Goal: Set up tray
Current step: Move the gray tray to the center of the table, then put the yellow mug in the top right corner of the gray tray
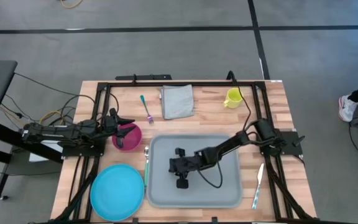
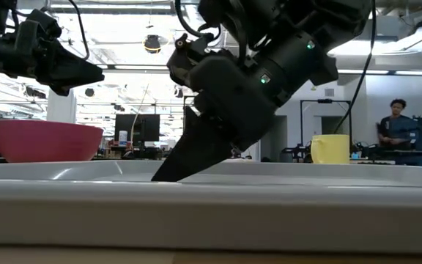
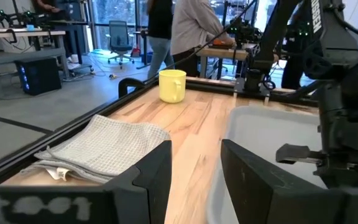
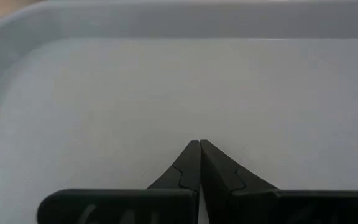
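Tray [image 1: 229,186] at the table's near middle, right gripper [image 1: 174,167] closed and empty on its floor.

High view alone gives the layout: blue plate [image 1: 117,192] left of the tray, pink bowl [image 1: 129,138] beyond the plate with the left gripper [image 1: 124,124] over it, napkin [image 1: 177,101] and yellow mug [image 1: 232,98] at the far edge, a fork [image 1: 146,109] left of the napkin, a knife [image 1: 257,185] right of the tray. Right wrist view shows the fingers [image 4: 194,163] pressed together with only grey tray floor [image 4: 104,99] around them. Low view shows the fingertips touching the tray [image 2: 211,198], bowl [image 2: 46,141] and mug [image 2: 330,149] behind its rim, a person [image 2: 394,132] far off. Left wrist view shows that gripper's fingers [image 3: 154,180] parted, holding nothing, with napkin [image 3: 104,146], mug [image 3: 172,85] and tray rim [image 3: 229,134] ahead.
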### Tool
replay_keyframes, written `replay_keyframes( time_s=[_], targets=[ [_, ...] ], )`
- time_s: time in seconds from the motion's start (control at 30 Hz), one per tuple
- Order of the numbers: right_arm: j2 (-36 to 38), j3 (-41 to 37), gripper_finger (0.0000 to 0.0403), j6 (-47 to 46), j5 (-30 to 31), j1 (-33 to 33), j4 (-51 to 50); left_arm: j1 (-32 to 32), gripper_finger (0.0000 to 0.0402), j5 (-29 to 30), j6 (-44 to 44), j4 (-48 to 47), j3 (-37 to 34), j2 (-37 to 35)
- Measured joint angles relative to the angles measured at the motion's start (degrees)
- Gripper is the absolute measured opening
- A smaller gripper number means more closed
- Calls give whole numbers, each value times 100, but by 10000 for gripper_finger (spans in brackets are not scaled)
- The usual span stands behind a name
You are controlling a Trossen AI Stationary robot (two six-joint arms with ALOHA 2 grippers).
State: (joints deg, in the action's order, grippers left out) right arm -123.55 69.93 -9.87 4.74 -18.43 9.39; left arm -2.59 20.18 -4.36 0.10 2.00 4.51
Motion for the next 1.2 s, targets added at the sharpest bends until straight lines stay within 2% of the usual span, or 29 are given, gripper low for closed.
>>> replay_keyframes(
  time_s=[0.4,0.7,0.93,1.07,1.2],
  targets=[
    [228,-18,0,265,-10,8,-312,0,128,-4,-99,-4,0,0],
    [1200,-20,0,290,117,157,-1144,0,128,-11,-101,-7,0,0],
    [1810,-7,0,-77,192,465,-930,0,128,-13,-103,-7,0,0],
    [2071,-11,0,702,-58,617,-1159,0,128,-13,-104,-7,0,0],
    [2376,-11,5,1038,231,822,-1902,0,128,-11,-105,-7,0,0]
  ],
)
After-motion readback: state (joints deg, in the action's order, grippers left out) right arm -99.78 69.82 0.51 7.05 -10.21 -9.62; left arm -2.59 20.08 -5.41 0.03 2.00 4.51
